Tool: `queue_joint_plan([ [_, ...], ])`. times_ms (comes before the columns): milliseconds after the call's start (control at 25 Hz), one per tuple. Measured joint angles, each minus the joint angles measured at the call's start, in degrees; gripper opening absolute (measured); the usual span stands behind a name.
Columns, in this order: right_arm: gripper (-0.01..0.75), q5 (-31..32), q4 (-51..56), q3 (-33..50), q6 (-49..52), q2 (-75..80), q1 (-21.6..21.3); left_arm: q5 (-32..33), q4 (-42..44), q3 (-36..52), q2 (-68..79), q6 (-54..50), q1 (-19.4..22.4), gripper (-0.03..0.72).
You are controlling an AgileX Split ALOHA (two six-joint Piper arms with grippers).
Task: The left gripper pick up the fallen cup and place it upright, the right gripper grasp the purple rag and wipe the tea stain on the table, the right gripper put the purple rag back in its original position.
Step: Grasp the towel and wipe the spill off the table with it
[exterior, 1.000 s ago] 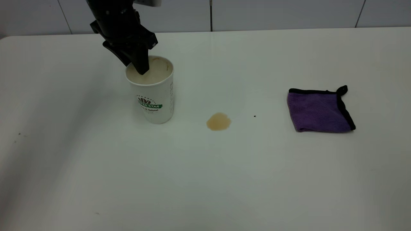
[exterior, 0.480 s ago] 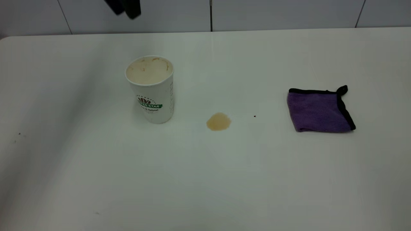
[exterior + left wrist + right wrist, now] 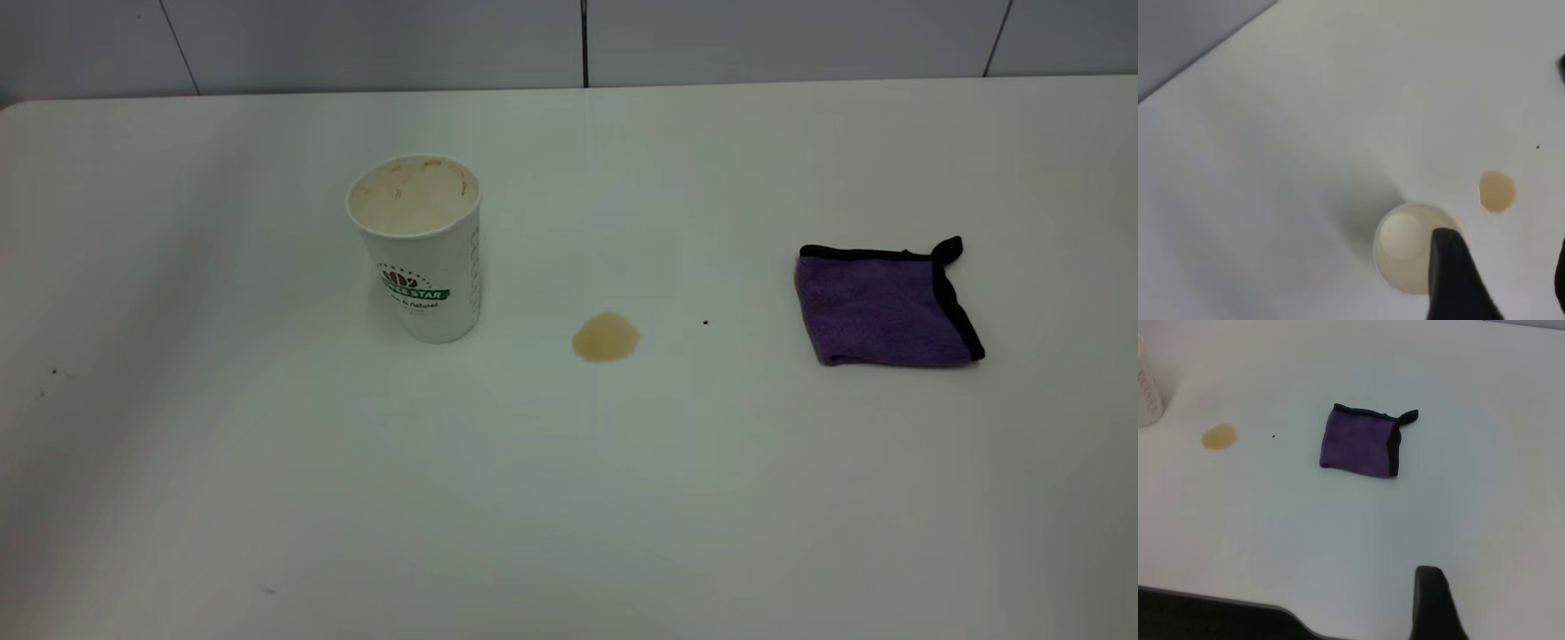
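Note:
The white paper cup (image 3: 416, 253) stands upright on the table (image 3: 569, 498), left of centre, its tea-stained inside showing. Neither arm appears in the exterior view. In the left wrist view my left gripper (image 3: 1506, 273) hangs high above the cup (image 3: 1405, 247), open and empty, with one black finger (image 3: 1451, 273) over the cup's rim. The tan tea stain (image 3: 605, 337) lies right of the cup. The folded purple rag (image 3: 885, 307) lies flat at the right. My right gripper (image 3: 1498, 600) is well back from the rag (image 3: 1361, 441), open, with only one finger (image 3: 1431, 603) showing.
A tiny black speck (image 3: 705, 322) sits between the stain and the rag. A grey tiled wall (image 3: 569, 40) runs behind the table's far edge. A few faint marks dot the table's left side (image 3: 53, 372).
My left gripper has let go of the cup's rim, risen and left the exterior view at the top. The cup stays upright where it stood; stain and rag are unmoved.

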Motion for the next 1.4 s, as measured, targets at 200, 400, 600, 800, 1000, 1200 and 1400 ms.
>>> queue_joint_plan([
  [200,0.498,0.0,0.0,0.0,0.0,0.0,0.0,0.0,0.0,4.6,-9.8,-5.2,-1.2,0.408],
  [400,0.498,0.0,0.0,0.0,0.0,0.0,0.0,0.0,2.3,24.2,-24.8,-6.1,-1.2,0.420],
  [600,0.498,0.0,0.0,0.0,0.0,0.0,0.0,0.0,6.2,43.4,-40.1,-8.7,-1.2,0.462],
  [800,0.498,0.0,0.0,0.0,0.0,0.0,0.0,0.0,7.3,57.9,-51.9,-12.1,-1.2,0.507],
  [1000,0.498,0.0,0.0,0.0,0.0,0.0,0.0,0.0,7.3,70.0,-60.6,-13.6,-1.2,0.515],
  [1200,0.498,0.0,0.0,0.0,0.0,0.0,0.0,0.0,7.3,81.2,-69.7,-13.9,-1.2,0.516],
  [1400,0.498,0.0,0.0,0.0,0.0,0.0,0.0,-0.4,7.3,91.5,-78.5,-13.9,-1.2,0.516],
])
